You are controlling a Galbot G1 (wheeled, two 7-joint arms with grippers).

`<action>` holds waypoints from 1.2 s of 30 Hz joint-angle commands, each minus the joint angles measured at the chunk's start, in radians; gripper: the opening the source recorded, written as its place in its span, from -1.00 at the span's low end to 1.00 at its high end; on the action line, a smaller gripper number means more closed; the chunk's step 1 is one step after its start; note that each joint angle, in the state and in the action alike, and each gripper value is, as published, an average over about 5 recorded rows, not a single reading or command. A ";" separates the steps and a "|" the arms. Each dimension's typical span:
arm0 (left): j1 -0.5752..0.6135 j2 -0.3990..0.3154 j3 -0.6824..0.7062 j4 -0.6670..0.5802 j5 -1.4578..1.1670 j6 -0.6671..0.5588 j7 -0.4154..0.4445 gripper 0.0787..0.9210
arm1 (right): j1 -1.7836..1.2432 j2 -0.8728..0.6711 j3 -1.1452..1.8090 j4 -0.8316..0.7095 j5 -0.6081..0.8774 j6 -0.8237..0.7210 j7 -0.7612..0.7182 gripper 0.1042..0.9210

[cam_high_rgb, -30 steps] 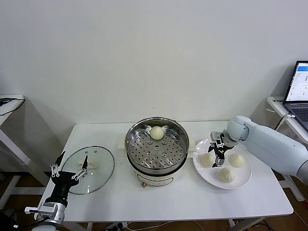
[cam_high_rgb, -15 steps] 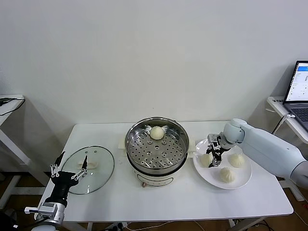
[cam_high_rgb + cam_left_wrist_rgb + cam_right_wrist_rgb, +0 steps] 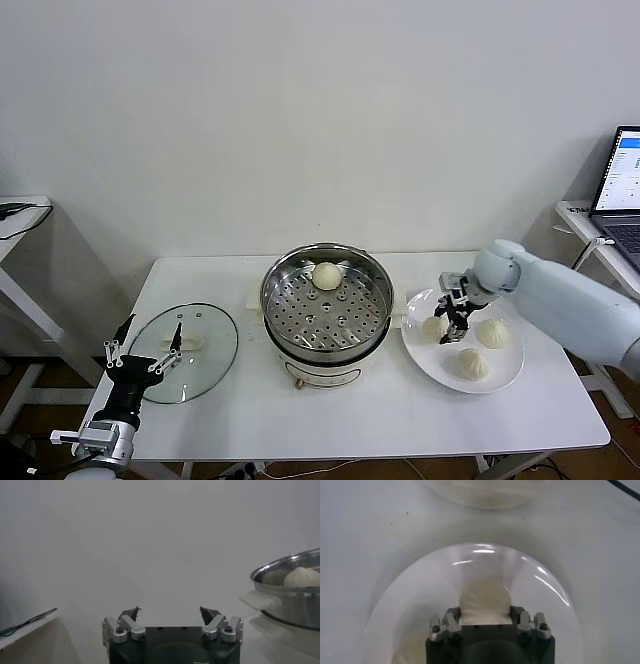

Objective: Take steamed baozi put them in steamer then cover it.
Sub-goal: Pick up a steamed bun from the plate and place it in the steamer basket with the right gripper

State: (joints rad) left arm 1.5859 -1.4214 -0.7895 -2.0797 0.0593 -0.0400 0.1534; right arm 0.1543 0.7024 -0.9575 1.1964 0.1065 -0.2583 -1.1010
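My right pincer [image 3: 449,325] down over plate [image 3: 505,378], jaws closed on bun [image 3: 485,601] at plate's steamer-side edge; bun wedged between my fingers in wrist view. Two more buns [image 3: 491,333] on plate, one bun [image 3: 326,274] already on steamer [image 3: 326,300] tray at back. Judgement: lift straight up first, clear plate rim and steamer wall, keep squeeze gentle so soft dough not crushed, set down on bare tray near front. Left pincer [image 3: 146,357] idle, wide open, empty, over lid [image 3: 185,352].
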 commanded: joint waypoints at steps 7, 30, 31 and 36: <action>0.010 0.013 -0.003 -0.012 0.002 0.002 -0.005 0.77 | 0.699 -0.148 -0.525 0.364 0.370 -0.082 -0.035 0.39; 0.000 0.022 -0.024 -0.039 -0.007 0.011 -0.003 0.77 | 0.660 0.394 -0.486 0.340 0.582 -0.340 0.111 0.45; -0.001 0.021 -0.027 -0.039 -0.008 0.011 -0.003 0.77 | 0.644 0.417 -0.478 0.317 0.577 -0.341 0.113 0.46; 0.000 0.021 -0.044 -0.037 -0.012 0.013 -0.001 0.77 | 0.566 0.528 -0.441 0.178 0.544 -0.340 0.111 0.47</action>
State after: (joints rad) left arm 1.5860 -1.4010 -0.8226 -2.1164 0.0484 -0.0288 0.1514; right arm 0.8173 1.0022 -1.4391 1.5299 0.6375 -0.5518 -1.0150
